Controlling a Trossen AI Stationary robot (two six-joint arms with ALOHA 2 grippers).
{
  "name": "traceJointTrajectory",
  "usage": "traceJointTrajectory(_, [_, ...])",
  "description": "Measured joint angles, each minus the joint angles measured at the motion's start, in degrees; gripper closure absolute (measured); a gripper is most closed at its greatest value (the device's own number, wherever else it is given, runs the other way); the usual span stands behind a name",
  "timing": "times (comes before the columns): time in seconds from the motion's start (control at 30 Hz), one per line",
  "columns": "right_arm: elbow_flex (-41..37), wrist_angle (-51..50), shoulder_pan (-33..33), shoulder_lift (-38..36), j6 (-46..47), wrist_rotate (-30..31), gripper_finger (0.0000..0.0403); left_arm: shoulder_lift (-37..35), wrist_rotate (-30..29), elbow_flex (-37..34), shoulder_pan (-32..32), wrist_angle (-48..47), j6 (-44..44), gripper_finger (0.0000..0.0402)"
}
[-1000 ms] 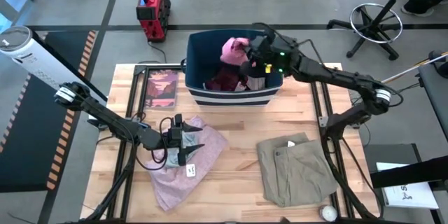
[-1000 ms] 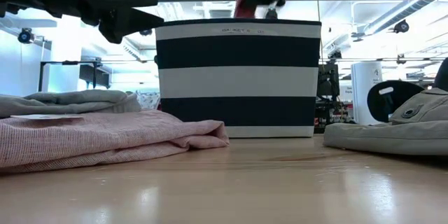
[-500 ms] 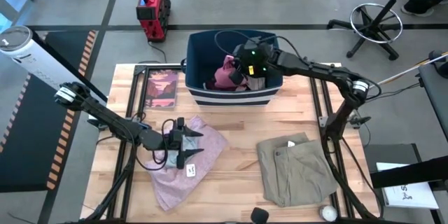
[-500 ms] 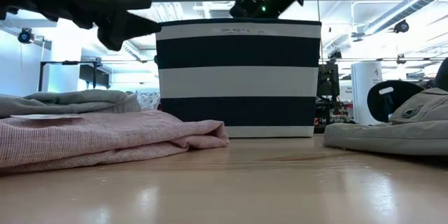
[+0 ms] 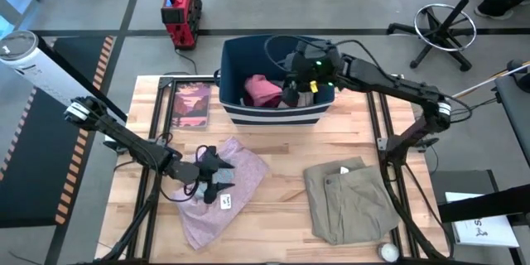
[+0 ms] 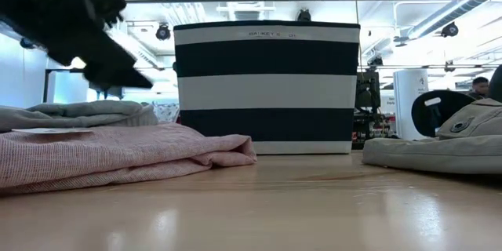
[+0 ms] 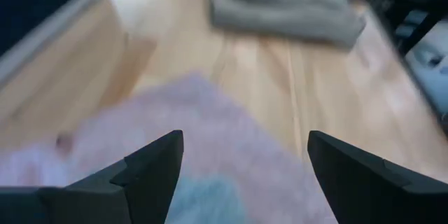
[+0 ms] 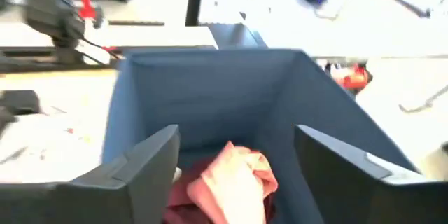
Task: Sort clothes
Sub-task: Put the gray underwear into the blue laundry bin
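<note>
A navy bin with white stripes (image 5: 273, 116) (image 6: 267, 86) stands at the table's far middle. A pink piece (image 5: 263, 89) (image 8: 234, 178) lies inside it on a maroon piece (image 8: 182, 197). My right gripper (image 5: 293, 91) (image 8: 234, 129) hangs open above the bin's inside, right of the pink piece. A large pale pink garment (image 5: 244, 170) (image 6: 118, 153) lies flat at the near left. My left gripper (image 5: 220, 174) (image 7: 245, 136) hovers open just above it, fingers clear of the cloth in the low view. A khaki-grey garment (image 5: 352, 199) lies folded at the near right.
A flat pink-covered book (image 5: 192, 103) lies left of the bin. A white tag (image 5: 225, 202) sits on the pale pink garment. A small white ball (image 5: 387, 252) rests at the near right edge. Bare wood shows between the two large garments.
My right gripper has opened over the bin and let go of the pink piece, which has dropped from above the rim onto the clothes inside. My left gripper has come down toward the pale pink garment and stayed open.
</note>
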Motion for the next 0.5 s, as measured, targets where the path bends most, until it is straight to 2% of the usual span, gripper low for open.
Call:
traceJointTrajectory(0.13, [-0.7, -3.3, 3.3, -4.3, -1.0, 2.3, 0.0112, 0.4, -0.1, 5.3, -1.4, -16.1, -4.9, 0.0106])
traceJointTrajectory(0.3, [-1.7, -10.1, 8.4, -8.3, -1.5, 10.6, 0.0118, 4.7, -2.0, 16.1, -2.5, -37.8, -7.8, 0.0105])
traceJointTrajectory(0.4, [-2.5, -13.5, 11.2, -10.0, -0.4, 13.5, 0.0127, 9.4, -1.2, 21.1, -2.8, -44.6, -8.1, 0.0103])
traceJointTrajectory(0.5, [-3.6, -16.7, 13.6, -11.4, 2.0, 13.6, 0.0134, 14.7, 0.9, 24.1, -2.9, -46.9, -8.5, 0.0099])
